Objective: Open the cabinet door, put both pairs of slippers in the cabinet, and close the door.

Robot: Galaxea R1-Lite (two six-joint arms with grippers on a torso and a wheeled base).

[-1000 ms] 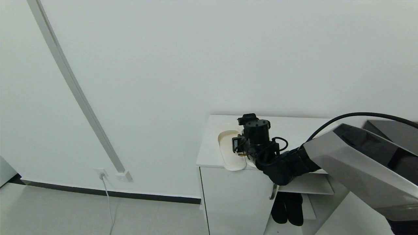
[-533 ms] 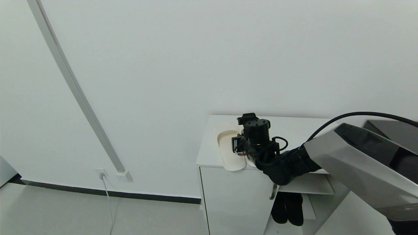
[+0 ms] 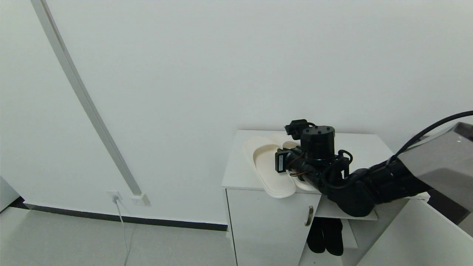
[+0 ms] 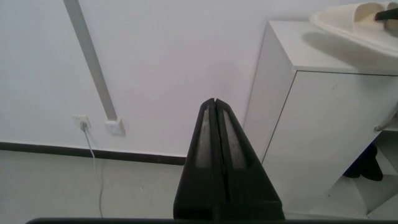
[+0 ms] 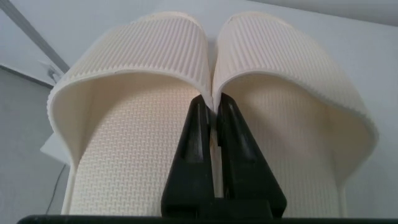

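Left end effector (image 4: 216,102) closed, empty, off the cabinet's (image 3: 266,229) left side. Cream slippers (image 3: 268,168) lifted just above cabinet top, heels overhanging front edge. Right end effector (image 5: 214,99) clamped on their inner edges, pinching both together. Black slippers (image 3: 325,236) inside, below the shelf. Right door (image 3: 406,236) open.

text: none legible | signs: none | pale tag (image 3: 279,162): possibly printed, too small to tell
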